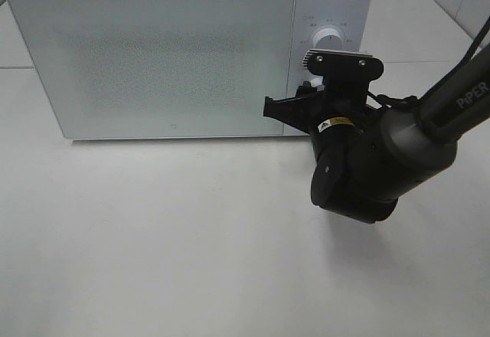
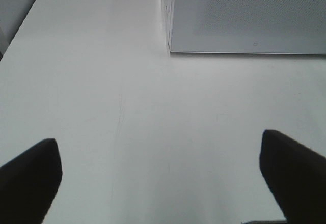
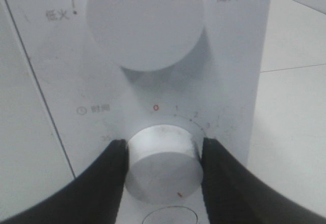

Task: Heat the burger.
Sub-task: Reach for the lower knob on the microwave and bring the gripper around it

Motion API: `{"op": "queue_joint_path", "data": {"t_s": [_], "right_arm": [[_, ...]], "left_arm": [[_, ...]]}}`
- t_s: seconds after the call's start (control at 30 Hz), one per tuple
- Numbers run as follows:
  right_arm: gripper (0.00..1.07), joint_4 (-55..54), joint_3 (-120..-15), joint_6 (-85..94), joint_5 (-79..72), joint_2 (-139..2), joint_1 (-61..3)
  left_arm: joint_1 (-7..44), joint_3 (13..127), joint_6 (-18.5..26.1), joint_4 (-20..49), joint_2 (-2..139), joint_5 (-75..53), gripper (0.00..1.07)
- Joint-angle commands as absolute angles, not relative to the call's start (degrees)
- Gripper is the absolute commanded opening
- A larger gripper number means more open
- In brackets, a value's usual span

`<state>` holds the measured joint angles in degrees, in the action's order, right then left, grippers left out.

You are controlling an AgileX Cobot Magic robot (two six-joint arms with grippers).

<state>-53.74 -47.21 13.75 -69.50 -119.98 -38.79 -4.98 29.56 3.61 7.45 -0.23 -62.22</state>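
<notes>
Around timer knob (image 3: 162,169), right end effector (image 3: 163,150) clamped

A white microwave (image 1: 161,53) stands at the back of a white table (image 1: 191,253), its speckled door (image 1: 153,65) closed. On the panel right of the door sit two round white controls: an upper dial (image 3: 145,23) and, below it, the timer dial (image 3: 162,165), whose scale begins at a red zero.

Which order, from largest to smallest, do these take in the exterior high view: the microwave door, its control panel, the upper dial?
1. microwave door
2. control panel, partly hidden by the right arm
3. upper dial
</notes>
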Motion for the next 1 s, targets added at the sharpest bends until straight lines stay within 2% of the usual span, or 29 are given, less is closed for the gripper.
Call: {"op": "queue_joint_path", "data": {"t_s": [0.03, 0.6, 1.0], "right_arm": [[0.02, -53.17, -47.21, 11.97, -76.95, -119.06, -38.67], [0.03, -47.78, -47.21, -14.38, -76.26, -119.06, -38.67], [0.02, -41.25, -47.21, -41.71, -76.89, -119.06, -38.67]], "left_arm": [[-5.16, 29.56, 3.38, 7.62, -1.2, -61.54, 0.98], [-5.16, 29.56, 3.38, 7.62, -1.2, -61.54, 0.98], [-5.16, 29.56, 3.38, 7.62, -1.2, -61.54, 0.98]]}}
